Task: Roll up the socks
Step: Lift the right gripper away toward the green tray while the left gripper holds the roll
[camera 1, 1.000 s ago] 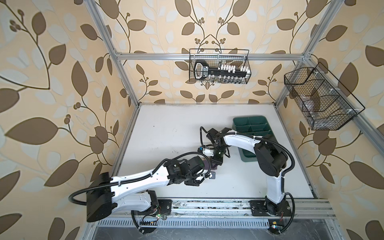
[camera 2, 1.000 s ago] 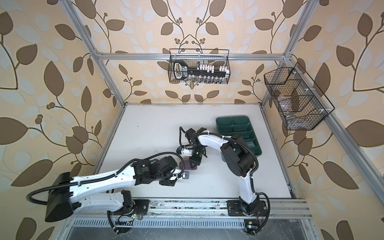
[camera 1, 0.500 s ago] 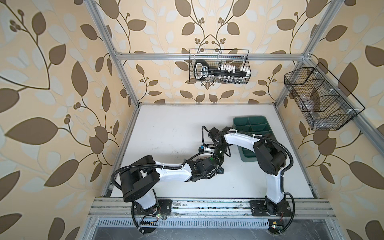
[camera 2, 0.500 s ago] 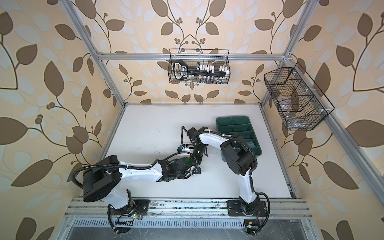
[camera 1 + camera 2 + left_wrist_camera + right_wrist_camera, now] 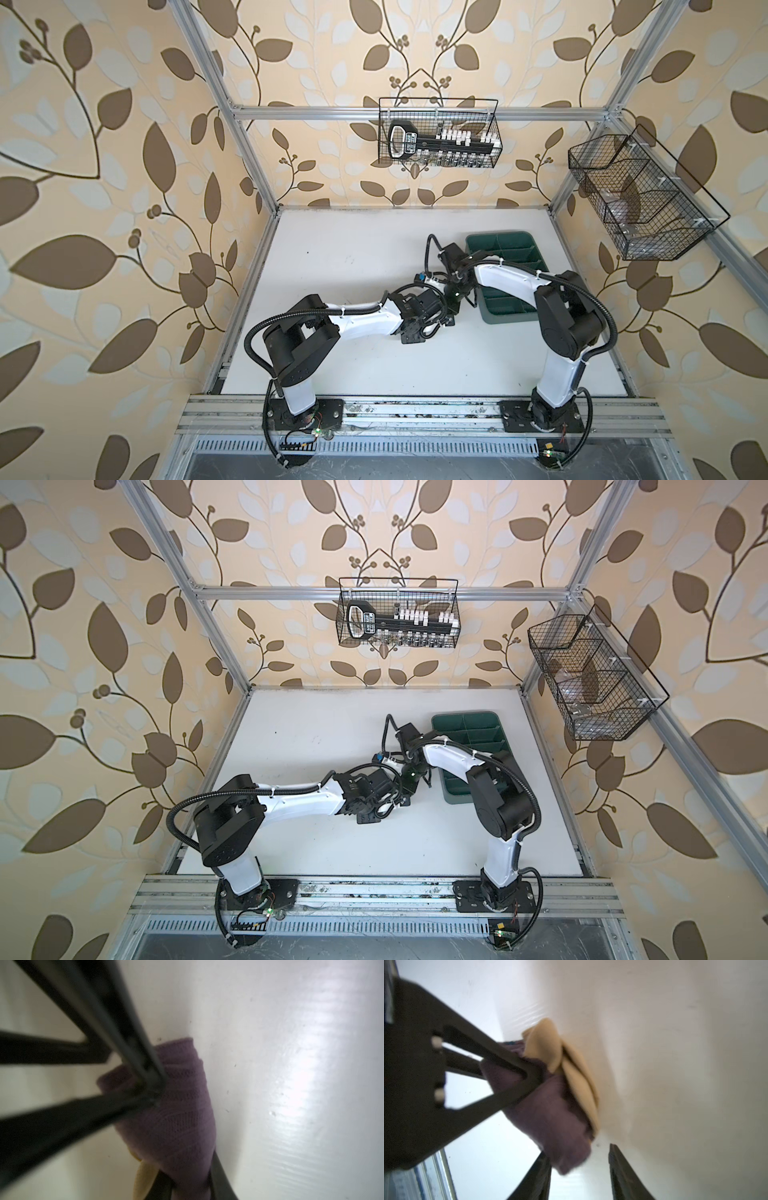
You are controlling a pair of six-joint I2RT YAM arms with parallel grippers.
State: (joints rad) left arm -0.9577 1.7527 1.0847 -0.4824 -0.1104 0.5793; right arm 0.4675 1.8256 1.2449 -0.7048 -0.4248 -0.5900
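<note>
Purple sock point(image 5: 176, 1122), loosely folded, lies on the surface point(image 5: 291, 1064); we see the left pincer point(image 5: 187, 1180) clamped on it, right pincer point(image 5: 580, 1153) parted, green tray point(image 5: 507, 309) at three o'clock.

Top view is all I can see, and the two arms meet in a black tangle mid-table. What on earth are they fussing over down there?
Observer: The left wrist view shows a purple sock, loosely folded against the white table.
Visitor: Is one of the claws holding it?
Observer: Yes. The left gripper is pinched on one end of the sock.
Visitor: And the claw on the right?
Observer: In the right wrist view, the right gripper stands open by the sock, gripping nothing.
</note>
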